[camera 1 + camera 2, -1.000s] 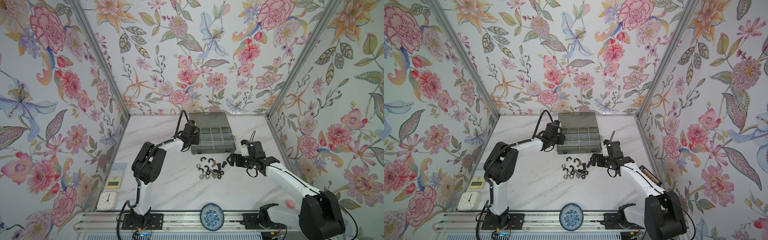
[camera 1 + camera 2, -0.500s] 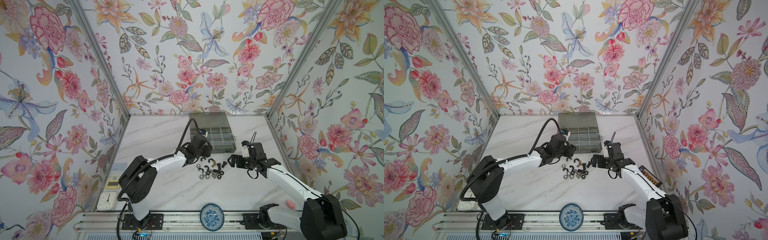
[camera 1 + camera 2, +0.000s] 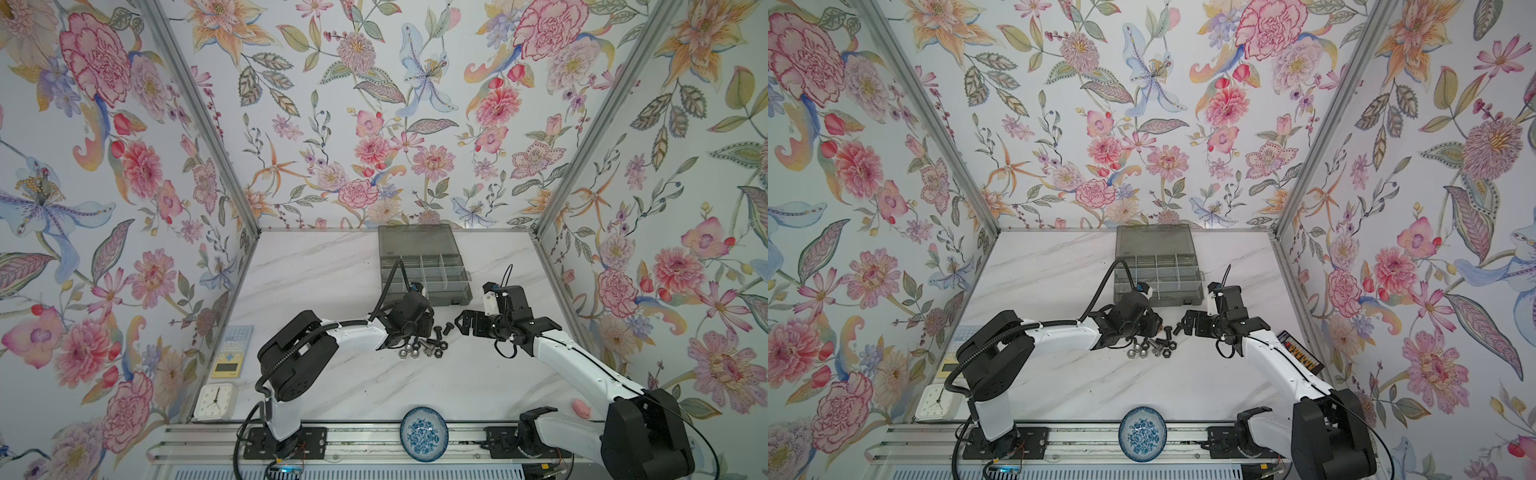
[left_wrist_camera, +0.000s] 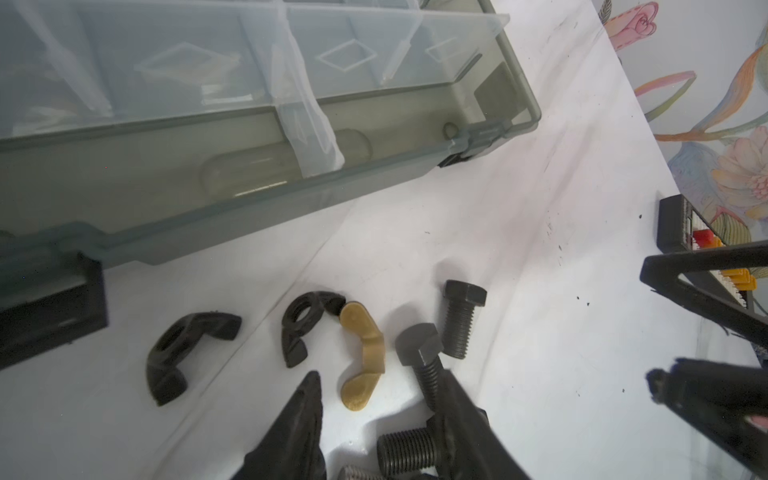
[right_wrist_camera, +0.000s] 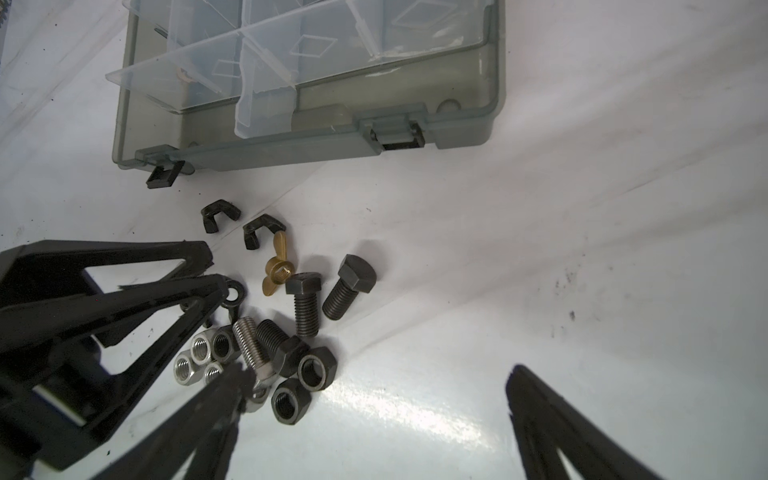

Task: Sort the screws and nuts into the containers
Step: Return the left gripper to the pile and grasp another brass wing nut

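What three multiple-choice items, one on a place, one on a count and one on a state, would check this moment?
1. Where is the heap of screws and nuts?
A. In the round dish
B. Inside the lid
C. On the table, in front of the organiser box

2. How many brass-coloured winged nuts show?
A. One
B. Three
C. None

3. How is the right gripper?
A. Shut on a screw
B. Open, holding nothing
C. Shut on a nut

Key: 1 C, both top views show the heap just before the box's front wall. 2 A, a single one lies among black parts in both wrist views. 3 B, its fingers stand wide apart and clamp nothing.
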